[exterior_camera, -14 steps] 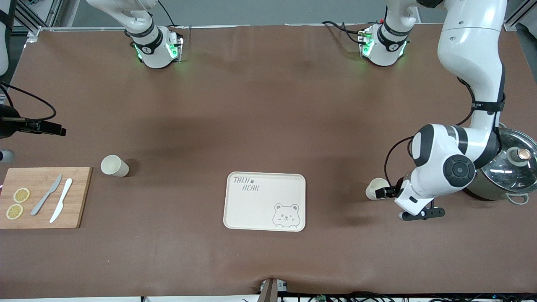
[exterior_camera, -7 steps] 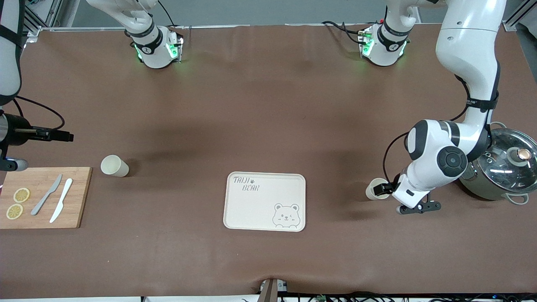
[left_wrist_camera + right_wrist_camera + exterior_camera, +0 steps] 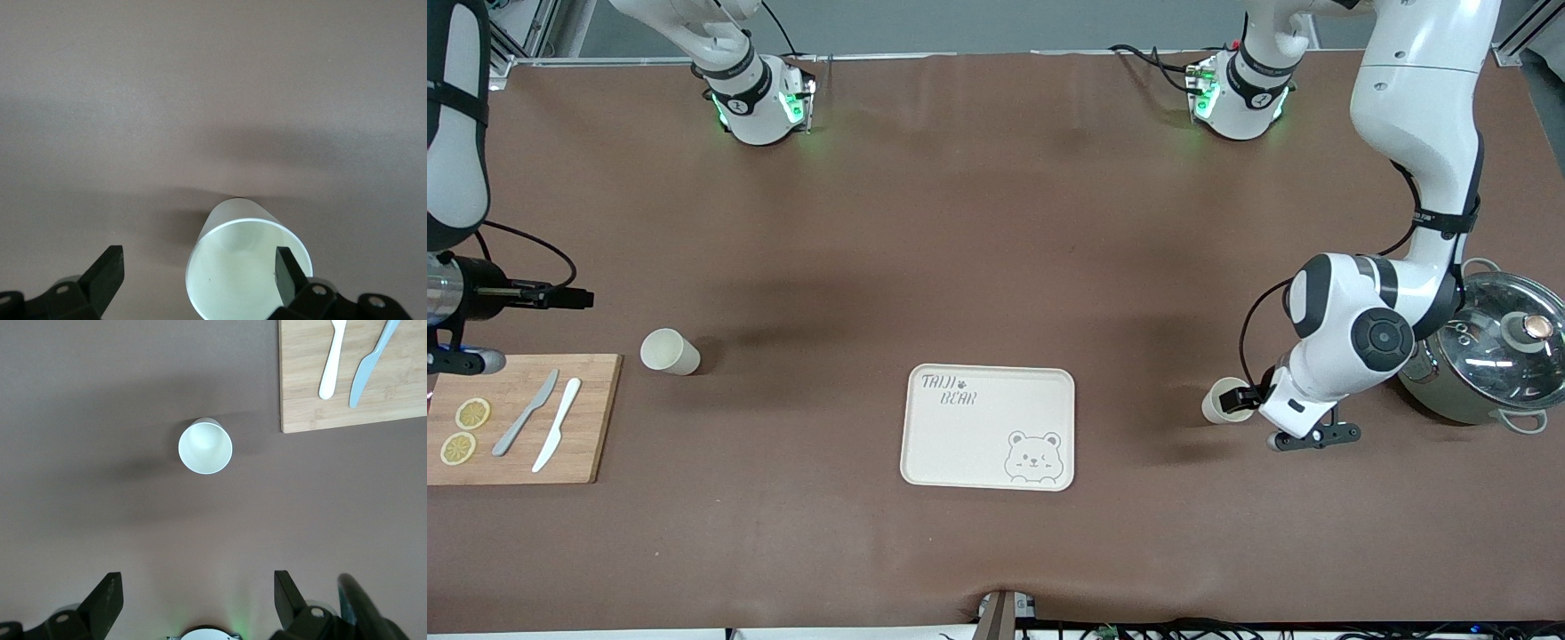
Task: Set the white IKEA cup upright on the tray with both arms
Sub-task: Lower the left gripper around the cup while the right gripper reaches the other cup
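A white cup (image 3: 1218, 402) stands upright toward the left arm's end of the table, mouth facing my left gripper (image 3: 1234, 402). That gripper (image 3: 198, 257) is open and low at the cup (image 3: 240, 267). One finger (image 3: 285, 267) shows in front of the mouth and the other finger (image 3: 107, 277) is out beside the wall. A second white cup (image 3: 669, 351) sits by the cutting board, and its round mouth (image 3: 205, 448) shows from above. My right gripper (image 3: 576, 298) hangs open and empty (image 3: 197, 580) over bare table near it. The cream tray (image 3: 960, 444) lies between the cups and holds nothing.
A steel pot with a glass lid (image 3: 1489, 356) stands close beside the left arm's wrist. A bamboo cutting board (image 3: 591, 418) with two knives (image 3: 543, 422) and lemon slices (image 3: 464, 431) lies at the right arm's end.
The left arm has come down a little and set its fingers closer at the cup's mouth. The right gripper has moved in from the table's edge toward the second cup.
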You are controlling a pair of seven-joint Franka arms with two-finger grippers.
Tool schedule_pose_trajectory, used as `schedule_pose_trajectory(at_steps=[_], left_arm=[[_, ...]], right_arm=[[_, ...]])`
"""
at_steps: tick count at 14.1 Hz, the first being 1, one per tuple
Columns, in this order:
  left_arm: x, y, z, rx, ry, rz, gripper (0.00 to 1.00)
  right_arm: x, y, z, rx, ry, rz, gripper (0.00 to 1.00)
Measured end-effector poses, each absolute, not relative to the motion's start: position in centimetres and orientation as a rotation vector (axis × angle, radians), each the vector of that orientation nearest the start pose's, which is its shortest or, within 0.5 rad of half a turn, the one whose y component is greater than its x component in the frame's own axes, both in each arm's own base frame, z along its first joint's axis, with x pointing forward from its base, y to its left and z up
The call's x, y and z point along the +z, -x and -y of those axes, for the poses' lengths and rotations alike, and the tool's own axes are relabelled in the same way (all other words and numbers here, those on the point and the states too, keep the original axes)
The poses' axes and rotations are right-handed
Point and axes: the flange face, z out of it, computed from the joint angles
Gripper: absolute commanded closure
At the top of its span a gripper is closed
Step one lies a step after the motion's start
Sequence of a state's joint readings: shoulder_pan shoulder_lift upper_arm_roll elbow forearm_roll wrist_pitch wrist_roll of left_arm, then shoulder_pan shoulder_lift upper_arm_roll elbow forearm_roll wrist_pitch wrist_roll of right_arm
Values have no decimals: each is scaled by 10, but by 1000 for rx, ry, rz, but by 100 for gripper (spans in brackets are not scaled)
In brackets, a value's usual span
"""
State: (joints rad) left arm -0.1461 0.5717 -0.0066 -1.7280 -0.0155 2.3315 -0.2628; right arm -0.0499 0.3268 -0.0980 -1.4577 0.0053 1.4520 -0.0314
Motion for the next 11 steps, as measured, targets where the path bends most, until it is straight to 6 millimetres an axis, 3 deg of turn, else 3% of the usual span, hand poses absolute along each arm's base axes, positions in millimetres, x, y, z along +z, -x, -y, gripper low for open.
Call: schedule_pose_trajectory(at_steps=[7,11], left_arm=[[243,-659,100,-66,3158,194,0],[236,-657,86,-73,3158,174,0]], right_arm=[[459,-619,87,544,3086,-190,0],[438,-617,98,531,3084,-216,0]])
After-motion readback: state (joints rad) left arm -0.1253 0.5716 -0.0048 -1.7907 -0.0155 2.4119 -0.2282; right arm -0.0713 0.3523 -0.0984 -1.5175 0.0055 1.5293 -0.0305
